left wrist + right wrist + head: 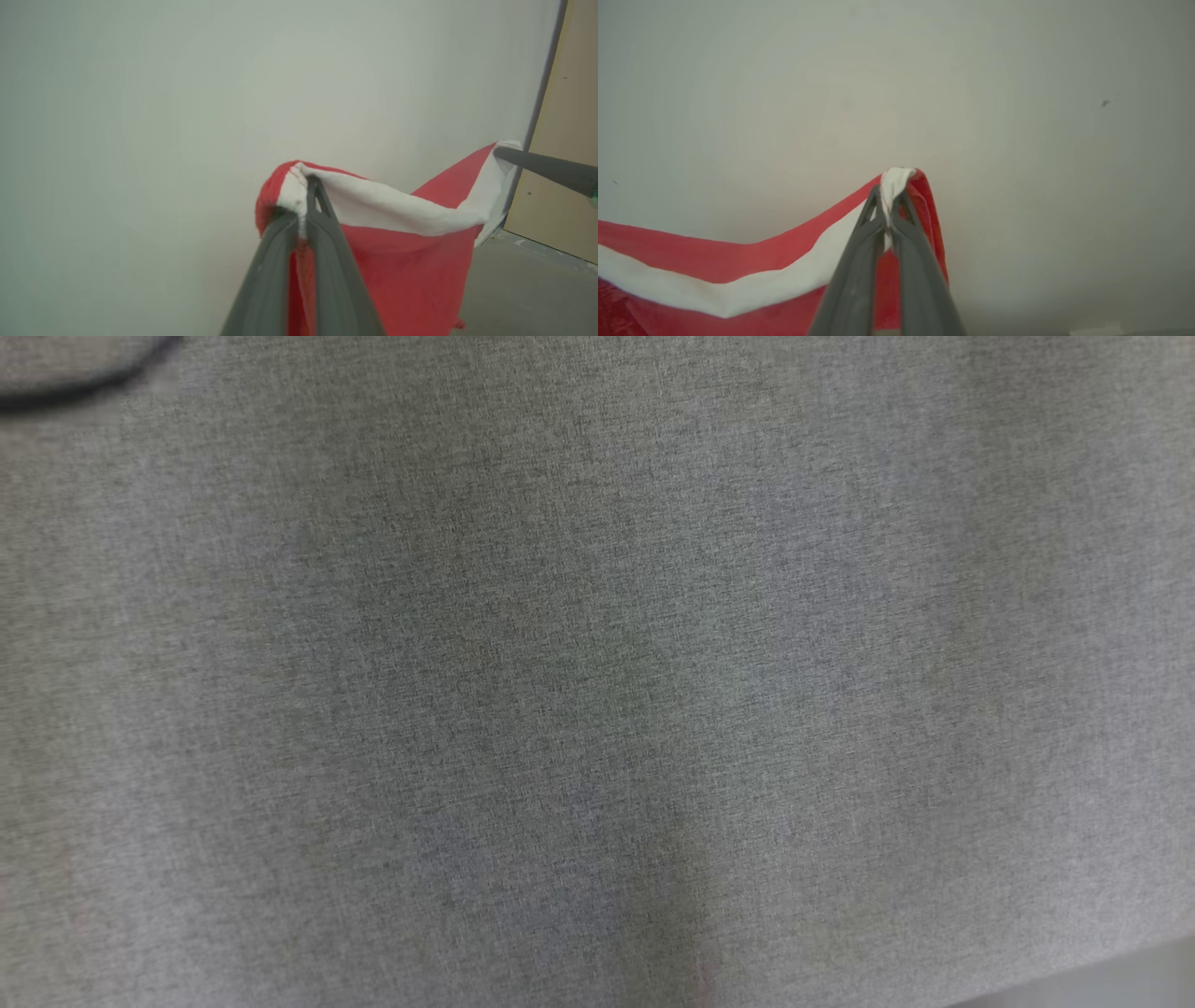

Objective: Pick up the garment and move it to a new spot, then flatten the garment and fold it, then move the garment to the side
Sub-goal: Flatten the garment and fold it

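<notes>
The garment (402,261) is red cloth with a broad white band along its top edge. It hangs stretched in the air between both grippers. In the left wrist view my left gripper (306,186) is shut on one bunched end of the white band. The right gripper (502,153) reaches in from the right and pinches the far corner. The right wrist view has my right gripper (891,196) shut on a bunched white tip, and the garment (714,252) sags away to the lower left.
A plain pale wall (896,84) stands behind the raised garment. A tan panel (565,140) and grey floor (523,289) lie to the right. The head view looks onto grey woven cloth (597,672) with a dark curved line (84,383) at the upper left.
</notes>
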Robot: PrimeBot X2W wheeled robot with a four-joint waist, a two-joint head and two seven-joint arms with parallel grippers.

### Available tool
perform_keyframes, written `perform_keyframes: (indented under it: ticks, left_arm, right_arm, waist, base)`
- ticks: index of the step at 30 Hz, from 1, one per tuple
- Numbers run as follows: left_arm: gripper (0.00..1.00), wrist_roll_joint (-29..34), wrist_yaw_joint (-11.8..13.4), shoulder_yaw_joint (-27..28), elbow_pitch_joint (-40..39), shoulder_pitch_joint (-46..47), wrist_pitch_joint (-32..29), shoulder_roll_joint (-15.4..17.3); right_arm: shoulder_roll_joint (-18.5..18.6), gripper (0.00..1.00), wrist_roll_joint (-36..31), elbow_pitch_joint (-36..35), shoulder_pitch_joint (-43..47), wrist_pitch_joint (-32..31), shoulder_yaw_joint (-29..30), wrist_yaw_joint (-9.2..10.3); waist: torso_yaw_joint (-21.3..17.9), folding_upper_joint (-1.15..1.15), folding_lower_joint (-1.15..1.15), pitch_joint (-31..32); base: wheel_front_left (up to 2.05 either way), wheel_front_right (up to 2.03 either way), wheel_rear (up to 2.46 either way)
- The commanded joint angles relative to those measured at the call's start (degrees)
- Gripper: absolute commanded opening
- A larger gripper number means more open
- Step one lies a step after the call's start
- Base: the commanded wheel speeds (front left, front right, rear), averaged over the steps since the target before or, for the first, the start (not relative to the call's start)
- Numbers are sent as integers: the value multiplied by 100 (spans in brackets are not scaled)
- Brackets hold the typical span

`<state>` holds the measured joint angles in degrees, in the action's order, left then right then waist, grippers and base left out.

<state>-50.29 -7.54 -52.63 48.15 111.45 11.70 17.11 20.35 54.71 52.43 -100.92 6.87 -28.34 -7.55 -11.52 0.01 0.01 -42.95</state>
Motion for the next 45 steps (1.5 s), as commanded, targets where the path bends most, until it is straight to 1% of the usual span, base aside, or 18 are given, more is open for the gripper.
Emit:
perform_keyframes:
  ticks: [1,4,7,9,10,12,16,20,21,22,24,26,30,33,37,40,41,45]
  left_arm:
    - [0,-130,16,-6,-53,-186,65,61]
    - [0,-319,16,-86,-316,-767,246,234]
    - [0,-485,15,-76,-714,-1549,331,424]
    - [0,-598,15,30,-1079,-2154,351,512]
    - [0,-540,25,92,-1267,-2435,355,604]
    - [0,-515,115,350,-1744,-3101,351,593]
    - [0,-194,365,672,-2653,-4510,351,542]
    - [0,127,477,811,-3294,-5849,351,579]
    - [0,243,506,791,-3396,-6180,352,633]
    - [0,373,612,938,-3656,-6709,353,678]
    - [0,510,651,996,-3865,-7304,352,709]
    - [0,597,643,1004,-3999,-7838,352,756]
    - [0,767,603,973,-4131,-8750,352,732]
    - [0,896,576,929,-4157,-9242,353,723]
    - [0,979,591,1023,-4217,-9755,353,721]
    - [0,1081,564,1073,-4221,-10012,353,801]
    - [0,1081,564,1073,-4221,-10012,353,801]
    - [0,1148,581,1199,-4282,-10246,353,903]
  right_arm:
    - [18,0,88,-65,152,54,-31,13]
    - [89,0,287,-359,676,169,-195,13]
    - [257,0,501,-792,1412,328,-401,13]
    - [412,0,684,-1132,1979,383,-519,13]
    - [494,0,732,-1284,2284,339,-633,13]
    - [803,0,760,-1602,2801,414,-782,13]
    - [1110,0,976,-2196,3943,589,-912,13]
    - [1327,0,1163,-2692,5012,724,-895,13]
    - [1325,0,1228,-2788,5292,746,-886,13]
    - [1365,0,1270,-2944,5800,777,-852,13]
    - [1406,0,1331,-3074,6304,796,-828,13]
    - [1432,0,1392,-3196,6763,806,-770,13]
    - [1464,0,1410,-3383,7745,817,-634,13]
    - [1410,0,1424,-3510,8374,831,-396,13]
    - [1322,0,1271,-3753,9160,833,-116,13]
    - [1247,0,1116,-3971,9642,836,79,13]
    - [1247,0,1116,-3971,9642,836,79,13]
    - [1108,0,934,-4305,10203,748,302,13]
  waist:
    - [18,-1,-1,63]
    - [46,-1,-1,261]
    - [77,-1,-1,550]
    - [120,-1,-1,753]
    - [117,-1,-1,841]
    - [205,-1,-1,1033]
    - [289,-1,-1,1422]
    - [303,-1,-1,1784]
    - [282,-1,-1,1869]
    - [258,-1,-1,2036]
    - [256,-1,-1,2199]
    - [233,-1,-1,2333]
    - [255,-1,-1,2551]
    - [285,-1,-1,2673]
    - [314,-1,-1,2796]
    - [349,-1,-1,2877]
    - [349,-1,-1,2877]
    - [405,-1,-1,2981]
  base:
    - [0,0,0]
    - [0,0,0]
    - [0,0,0]
    - [0,0,0]
    - [0,0,0]
    - [0,0,0]
    - [0,0,0]
    - [0,0,0]
    - [0,0,0]
    - [0,0,0]
    - [0,0,0]
    - [0,0,0]
    - [0,0,0]
    - [0,0,0]
    - [0,0,0]
    - [0,0,0]
    - [0,0,0]
    - [0,0,0]
